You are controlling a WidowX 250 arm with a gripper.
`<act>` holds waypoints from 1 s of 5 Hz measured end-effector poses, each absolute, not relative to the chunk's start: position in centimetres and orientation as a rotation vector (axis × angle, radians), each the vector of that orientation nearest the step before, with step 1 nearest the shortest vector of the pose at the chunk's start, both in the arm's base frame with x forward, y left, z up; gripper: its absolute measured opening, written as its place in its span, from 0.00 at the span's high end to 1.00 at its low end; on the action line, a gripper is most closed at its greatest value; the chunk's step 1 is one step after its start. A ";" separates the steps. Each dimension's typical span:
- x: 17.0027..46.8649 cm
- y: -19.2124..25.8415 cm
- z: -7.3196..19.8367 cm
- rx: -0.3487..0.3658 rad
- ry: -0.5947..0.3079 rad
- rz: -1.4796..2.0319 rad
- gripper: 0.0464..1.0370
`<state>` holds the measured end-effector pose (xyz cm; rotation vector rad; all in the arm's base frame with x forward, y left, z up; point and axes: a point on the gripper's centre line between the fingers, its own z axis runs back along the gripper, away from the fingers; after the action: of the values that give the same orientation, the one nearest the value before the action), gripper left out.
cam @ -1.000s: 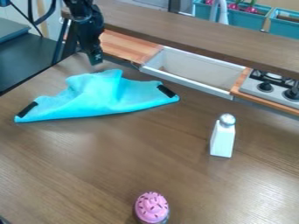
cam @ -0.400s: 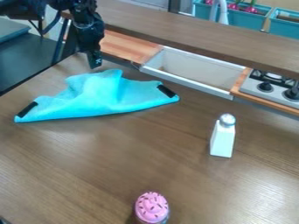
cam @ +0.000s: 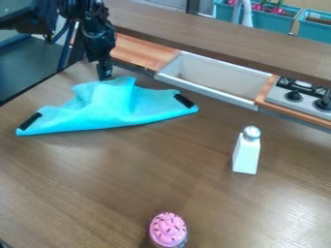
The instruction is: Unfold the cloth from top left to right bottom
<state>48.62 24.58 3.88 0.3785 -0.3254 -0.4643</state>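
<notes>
Cloth (cam: 111,110) folded, rumpled, near the upper-left corner of the counter (cam: 129,169), unfolding all left to do, I judge; gripper (cam: 105,76) by its top edge, whether apart or together I can't tell.

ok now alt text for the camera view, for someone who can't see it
A crumpled blue cloth lies folded on a brown table, with a black robot arm's pincer at its far edge. A white shaker and a pink-topped cupcake stand nearer the viewer.
</notes>
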 end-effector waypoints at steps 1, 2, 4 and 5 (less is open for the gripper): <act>48.6 24.7 3.7 0.382 -0.319 -0.468 0.04; 48.9 24.5 3.8 0.400 -0.325 -0.478 0.04; 48.7 24.0 1.5 0.396 -0.272 -0.495 0.04; 48.6 23.9 0.3 0.376 -0.241 -0.506 0.08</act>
<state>48.64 23.93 0.33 0.3762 -0.2414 -0.5064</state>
